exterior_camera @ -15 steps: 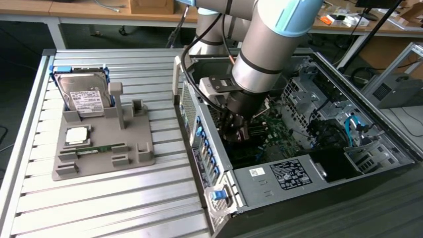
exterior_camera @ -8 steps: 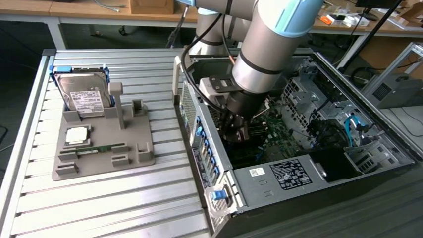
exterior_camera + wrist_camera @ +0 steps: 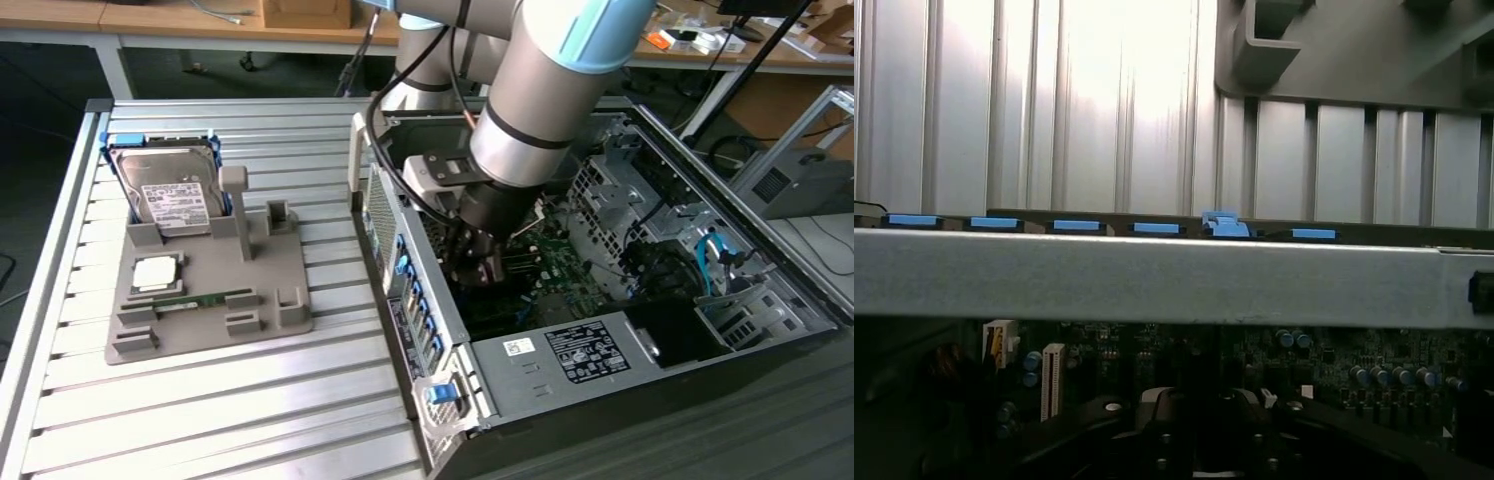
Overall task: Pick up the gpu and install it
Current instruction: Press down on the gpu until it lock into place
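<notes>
gpu cannot be made out; gripper [image 3: 470, 262], fingers pressed together, reaches down inside the open computer case [image 3: 747, 270] over its motherboard [image 3: 1274, 365], presumably seating it.

Ribbed brushed-aluminium table top [image 3: 200, 400], satin sheen. Matt grey plastic parts holder [image 3: 214, 300]. Silver metal hard drive [image 3: 167, 185], white paper label. Dull grey sheet-steel computer case [image 3: 534, 375].

Hard drive [image 3: 171, 195] on grey holder [image 3: 214, 300]
</notes>
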Controlling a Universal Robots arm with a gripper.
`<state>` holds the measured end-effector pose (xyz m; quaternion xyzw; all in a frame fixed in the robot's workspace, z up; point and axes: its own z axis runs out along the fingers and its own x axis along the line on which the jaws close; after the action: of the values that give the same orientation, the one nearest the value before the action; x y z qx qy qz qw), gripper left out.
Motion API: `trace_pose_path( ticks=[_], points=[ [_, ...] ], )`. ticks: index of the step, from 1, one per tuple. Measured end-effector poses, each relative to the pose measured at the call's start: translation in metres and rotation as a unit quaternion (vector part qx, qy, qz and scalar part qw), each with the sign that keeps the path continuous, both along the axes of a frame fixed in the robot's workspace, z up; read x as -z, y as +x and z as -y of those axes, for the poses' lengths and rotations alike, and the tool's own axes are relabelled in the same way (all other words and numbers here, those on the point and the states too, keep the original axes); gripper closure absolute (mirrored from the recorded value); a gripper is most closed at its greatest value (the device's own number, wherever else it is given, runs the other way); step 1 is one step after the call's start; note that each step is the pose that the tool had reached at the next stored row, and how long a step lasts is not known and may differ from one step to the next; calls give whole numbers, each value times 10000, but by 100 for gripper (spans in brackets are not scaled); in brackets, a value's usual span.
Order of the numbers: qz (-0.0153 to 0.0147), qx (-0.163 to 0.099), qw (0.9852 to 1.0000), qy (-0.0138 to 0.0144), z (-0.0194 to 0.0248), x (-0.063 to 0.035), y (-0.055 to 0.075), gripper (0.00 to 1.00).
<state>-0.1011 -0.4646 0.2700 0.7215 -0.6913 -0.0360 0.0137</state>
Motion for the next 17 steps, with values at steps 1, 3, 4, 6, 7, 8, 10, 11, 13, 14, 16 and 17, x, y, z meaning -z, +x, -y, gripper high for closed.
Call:
trace_pose_path(
  ticks=[1, 3, 4, 6, 7, 8, 10, 11, 13, 14, 16, 17],
  points=[
    [0, 0, 10000, 1, 0, -7, 1, 90],
    [0, 1, 10000, 2, 0, -23, 4, 90],
    [0, 1, 10000, 4, 0, -33, 4, 90],
    [0, 0, 10000, 6, 0, -52, 4, 90],
    [0, 1, 10000, 7, 0, -59, 4, 90],
    [0, 1, 10000, 6, 0, -66, 5, 90],
    [0, 0, 10000, 6, 0, -77, 6, 90],
    [0, 0, 10000, 7, 0, -82, 7, 90],
    [0, 0, 10000, 6, 0, -104, 12, 90],
    [0, -1, 10000, 6, 0, -117, 14, 90],
    [0, 0, 10000, 6, 0, -145, 14, 90],
    [0, 0, 10000, 6, 0, -152, 15, 90]
  ],
)
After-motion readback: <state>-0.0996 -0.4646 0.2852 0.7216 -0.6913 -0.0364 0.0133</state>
